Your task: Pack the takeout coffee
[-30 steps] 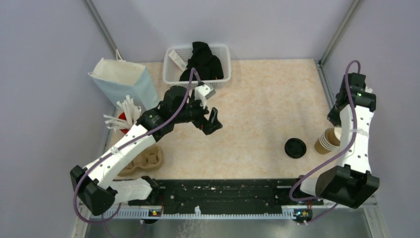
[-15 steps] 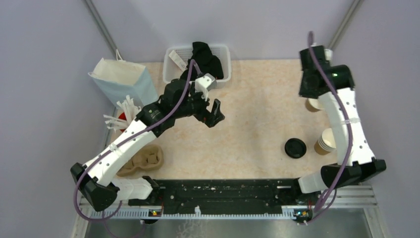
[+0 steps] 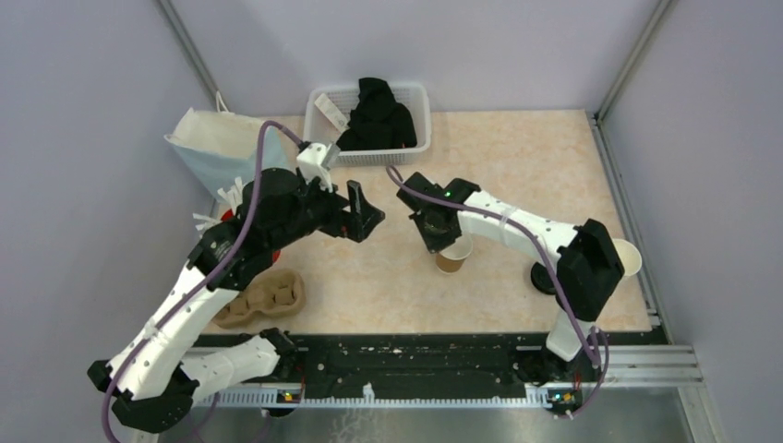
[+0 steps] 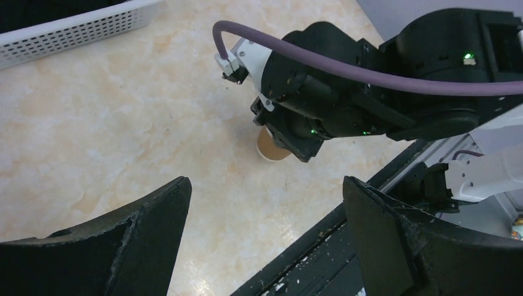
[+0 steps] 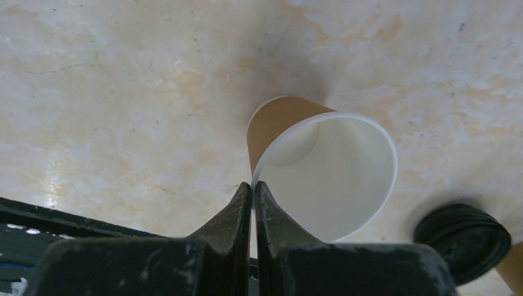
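Note:
The takeout coffee cup (image 3: pixel 453 257), brown kraft paper and white inside, stands open without a lid near the table's middle. My right gripper (image 3: pixel 442 240) is shut on its rim; in the right wrist view the gripper (image 5: pixel 254 185) pinches the near-left edge of the cup (image 5: pixel 330 176). The round black lid (image 5: pixel 464 237) lies on the table to the cup's right, partly hidden by my right arm in the top view (image 3: pixel 538 276). My left gripper (image 3: pixel 363 210) is open and empty, left of the cup. In the left wrist view (image 4: pixel 265 185) it faces the cup (image 4: pixel 271 148).
A stack of kraft cups (image 3: pixel 629 256) stands at the right edge. A moulded cardboard carrier (image 3: pixel 271 297) lies front left. A paper bag (image 3: pixel 220 146) and white straws (image 3: pixel 242 196) are at the left. A white basket (image 3: pixel 414 96) holding black cloth stands at the back.
My right arm has swung from the far right to the table's middle, carrying one cup with it. My left gripper has drawn back a little to the left.

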Robot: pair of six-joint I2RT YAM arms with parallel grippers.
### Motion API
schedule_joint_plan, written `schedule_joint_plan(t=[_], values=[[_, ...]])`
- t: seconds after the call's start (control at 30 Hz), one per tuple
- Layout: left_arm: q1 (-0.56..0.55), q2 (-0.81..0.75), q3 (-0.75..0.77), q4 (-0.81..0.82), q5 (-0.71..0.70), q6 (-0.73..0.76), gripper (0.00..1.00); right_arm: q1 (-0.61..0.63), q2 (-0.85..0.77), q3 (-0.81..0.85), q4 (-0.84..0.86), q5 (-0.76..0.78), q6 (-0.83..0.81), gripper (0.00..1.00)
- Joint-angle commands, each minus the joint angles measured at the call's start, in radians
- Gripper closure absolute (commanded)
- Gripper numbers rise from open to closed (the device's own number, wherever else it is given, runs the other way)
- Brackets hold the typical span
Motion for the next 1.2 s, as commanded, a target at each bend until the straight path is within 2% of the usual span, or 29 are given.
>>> schedule_joint_plan(t=[0.0, 0.17, 0.2, 0.3, 0.33, 0.4, 0.5, 0.6, 0.77, 0.93, 1.17], values=[[0.0, -0.05, 0.024, -0.056, -0.075, -0.105, 0.01, 0.038, -0.026, -0.053, 0.131, -0.029, 0.065, 1.0], [-0.001, -0.061, 0.027, -0.073, -0.075, -0.125, 0.02, 0.078, -0.035, -0.076, 0.107, -0.009, 0.076, 0.99], [-0.001, -0.059, 0.028, -0.07, -0.072, -0.124, 0.02, 0.079, -0.044, -0.064, 0.081, -0.003, 0.081, 0.92], [-0.001, -0.046, 0.033, -0.065, -0.062, -0.117, 0.02, 0.077, -0.113, -0.003, -0.012, 0.037, 0.103, 0.58], [0.0, -0.04, 0.035, -0.061, -0.059, -0.11, 0.02, 0.073, -0.147, 0.014, -0.039, 0.051, 0.112, 0.5], [-0.001, -0.027, 0.036, -0.054, -0.056, -0.098, 0.02, 0.034, -0.234, 0.026, -0.1, 0.06, 0.13, 0.44], [0.0, 0.001, 0.044, -0.043, -0.028, -0.074, 0.02, -0.125, -0.384, -0.07, -0.141, 0.03, 0.129, 0.42], [0.0, 0.035, 0.047, -0.03, -0.006, -0.051, 0.02, -0.375, -0.505, -0.251, -0.089, -0.092, 0.064, 0.39], [0.001, 0.082, 0.057, -0.011, 0.041, -0.026, 0.02, -0.652, -0.508, -0.417, -0.036, -0.223, -0.024, 0.38], [0.001, 0.121, 0.065, 0.012, 0.096, -0.018, 0.02, -0.73, -0.452, -0.464, -0.017, -0.237, -0.041, 0.39], [0.002, 0.134, 0.066, 0.02, 0.1, -0.015, 0.02, -0.739, -0.313, -0.464, -0.008, -0.187, -0.038, 0.61]])
